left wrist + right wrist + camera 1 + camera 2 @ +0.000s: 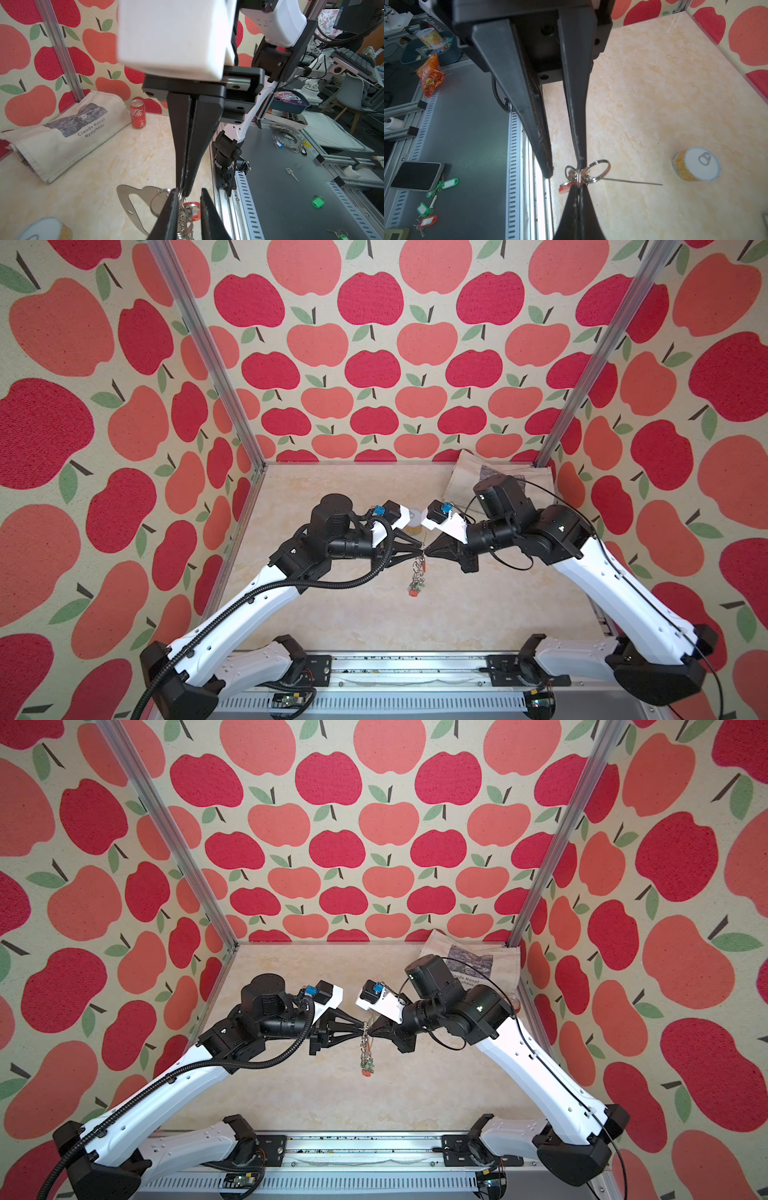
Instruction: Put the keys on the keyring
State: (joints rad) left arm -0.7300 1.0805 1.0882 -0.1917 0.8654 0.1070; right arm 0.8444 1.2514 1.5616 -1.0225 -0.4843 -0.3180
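fingers (166,218) of your left gripper (419,550) stand a little apart, with the hanging rings between them. the keys (412,593) hang in the air over the middle of the table (332,614), just under where the two grippers meet, long way up and down, red tag lowest. the keyring (133,188) is held up there too, pointing to the back wall, thin edge up. your right gripper (429,551) is pinched tight on one of its rings. at the back right, the cloth bag (62,133) reads "claude monet nymphéas"; the red can (137,113) beside it has white chinese writing.
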